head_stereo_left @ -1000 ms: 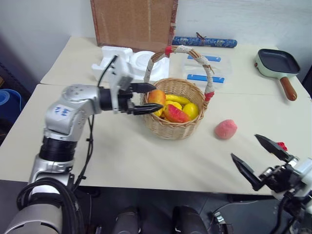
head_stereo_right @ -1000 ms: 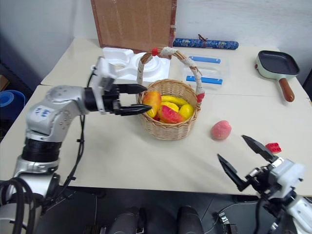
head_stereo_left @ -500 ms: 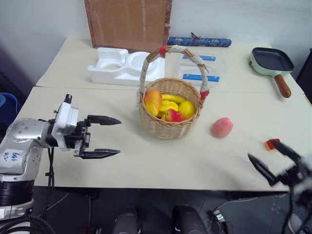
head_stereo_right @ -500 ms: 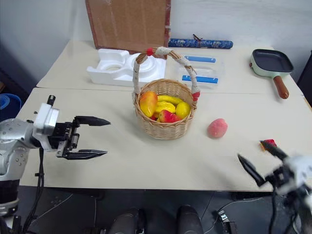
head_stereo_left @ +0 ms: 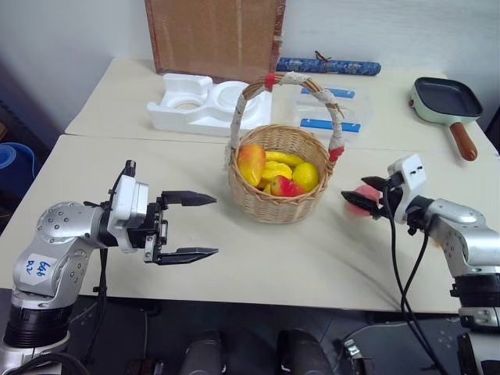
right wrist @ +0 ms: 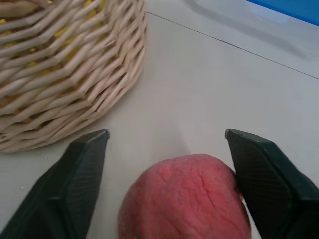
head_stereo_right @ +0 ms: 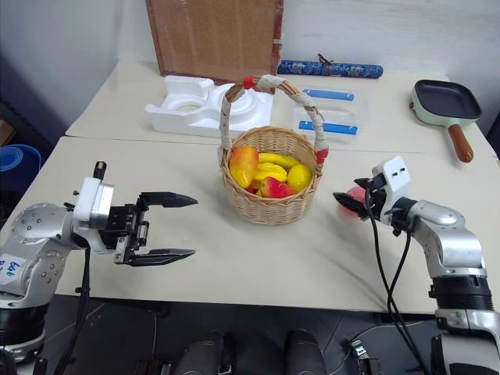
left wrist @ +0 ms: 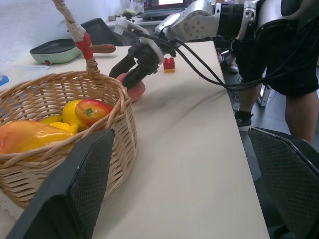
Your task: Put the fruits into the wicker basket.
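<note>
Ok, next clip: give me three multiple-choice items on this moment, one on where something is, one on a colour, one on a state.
1. Where is the peach?
A. on the table between the right gripper's fingers
B. inside the wicker basket
C. in the frying pan

2. What colour are the bands at the ends of the basket's handle?
A. green
B. red
C. black

3. How does the left gripper stand?
A. shut on the mango
B. shut on nothing
C. open and empty

Key: 1 A, the right wrist view shows the peach on the tabletop with a finger on each side, the basket beside it. 2 B, red wraps show where the handle meets the rim. 3 C, its fingers are spread with nothing between them, away from the basket; the mango lies in the basket.
</note>
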Tool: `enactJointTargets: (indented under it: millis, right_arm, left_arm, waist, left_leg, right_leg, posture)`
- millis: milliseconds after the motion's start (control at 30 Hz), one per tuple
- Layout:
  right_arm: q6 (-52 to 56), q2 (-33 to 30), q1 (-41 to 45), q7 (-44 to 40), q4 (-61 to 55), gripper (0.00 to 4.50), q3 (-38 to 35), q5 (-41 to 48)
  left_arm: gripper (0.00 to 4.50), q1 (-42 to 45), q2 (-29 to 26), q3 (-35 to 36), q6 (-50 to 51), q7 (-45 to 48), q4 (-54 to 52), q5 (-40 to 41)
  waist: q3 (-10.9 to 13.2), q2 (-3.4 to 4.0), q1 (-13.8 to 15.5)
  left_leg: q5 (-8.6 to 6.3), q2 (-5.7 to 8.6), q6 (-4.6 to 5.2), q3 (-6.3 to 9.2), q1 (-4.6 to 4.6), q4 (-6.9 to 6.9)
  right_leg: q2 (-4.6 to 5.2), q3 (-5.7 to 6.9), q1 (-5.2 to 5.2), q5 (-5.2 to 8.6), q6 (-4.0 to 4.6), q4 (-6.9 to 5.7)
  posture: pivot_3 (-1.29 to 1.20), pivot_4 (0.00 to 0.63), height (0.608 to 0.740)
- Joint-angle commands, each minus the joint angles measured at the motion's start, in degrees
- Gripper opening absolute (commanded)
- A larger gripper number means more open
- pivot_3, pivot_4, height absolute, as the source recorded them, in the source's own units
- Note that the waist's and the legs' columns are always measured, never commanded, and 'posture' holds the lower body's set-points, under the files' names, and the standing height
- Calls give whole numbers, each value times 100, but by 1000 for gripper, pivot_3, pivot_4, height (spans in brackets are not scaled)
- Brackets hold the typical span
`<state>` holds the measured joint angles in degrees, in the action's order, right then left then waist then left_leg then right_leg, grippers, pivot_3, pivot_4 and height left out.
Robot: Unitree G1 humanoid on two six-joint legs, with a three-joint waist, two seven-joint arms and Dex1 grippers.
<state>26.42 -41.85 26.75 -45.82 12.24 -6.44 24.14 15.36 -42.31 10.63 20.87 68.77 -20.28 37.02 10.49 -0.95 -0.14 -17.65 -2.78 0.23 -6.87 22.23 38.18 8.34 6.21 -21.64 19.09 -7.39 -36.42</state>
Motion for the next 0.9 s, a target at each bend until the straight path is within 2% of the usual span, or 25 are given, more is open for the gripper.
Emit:
enactJointTargets:
  millis: [33, 167, 333, 400, 500, 733, 900]
  right_arm:
    - [399, -90, -118, -398, -99, 2536, 54, 121]
    - [287, -272, -466, -763, -354, 1241, -178, 178]
    - [-138, -155, -707, -967, -774, 1241, -809, 566]
    - [57, -180, -772, -957, -912, 1241, -968, 748]
    - [-110, -130, -854, -886, -1096, 1828, -992, 691]
    - [-79, -165, -751, -721, -918, 4097, -584, 212]
    - [-28, -188, -638, -841, -399, 4097, -235, -125]
  left_arm:
    - [4500, -47, -87, 185, 28, -135, -281, 195]
    - [4500, -90, -81, 167, 20, -201, -295, 199]
    - [4500, 11, -68, 74, -7, -200, -152, 175]
    - [4500, 56, -52, 40, -3, -206, -118, 172]
    - [4500, 111, -39, -5, -2, -207, -84, 173]
    - [4500, 240, -38, -79, -2, -179, 6, 177]
    - [4500, 262, -46, -97, 20, -168, 0, 197]
  waist:
    - [0, 0, -2]
    - [-1, -2, -1]
    - [-2, -4, 3]
    - [-1, -1, 2]
    - [1, 1, -8]
    - [1, 1, -2]
    - [1, 1, 1]
  left_leg:
    - [0, -2, 0, 0, 0, 0]
    - [0, -2, 0, 1, -3, 0]
    - [0, -2, 0, 0, -3, 0]
    - [0, -1, -1, 0, -3, 0]
    - [0, -2, -1, -1, -3, -1]
    - [0, -1, -1, -1, -2, -1]
    - [0, -1, -1, -2, -2, -1]
  right_leg:
    - [-2, 1, 0, 0, 0, -1]
    - [-2, -1, 3, 0, 0, 0]
    - [-2, -1, 4, 0, 0, 2]
    - [-2, -1, 4, 0, 0, 2]
    - [-2, -3, 1, 0, 0, 1]
    - [-3, -3, 1, 0, 0, 3]
    - [-3, -3, 1, 0, 0, 3]
  posture:
    - [0, 150, 740]
    - [0, 150, 740]
    - [0, 150, 740]
    - [0, 150, 740]
    - [0, 150, 740]
    - [0, 150, 740]
    - [0, 150, 740]
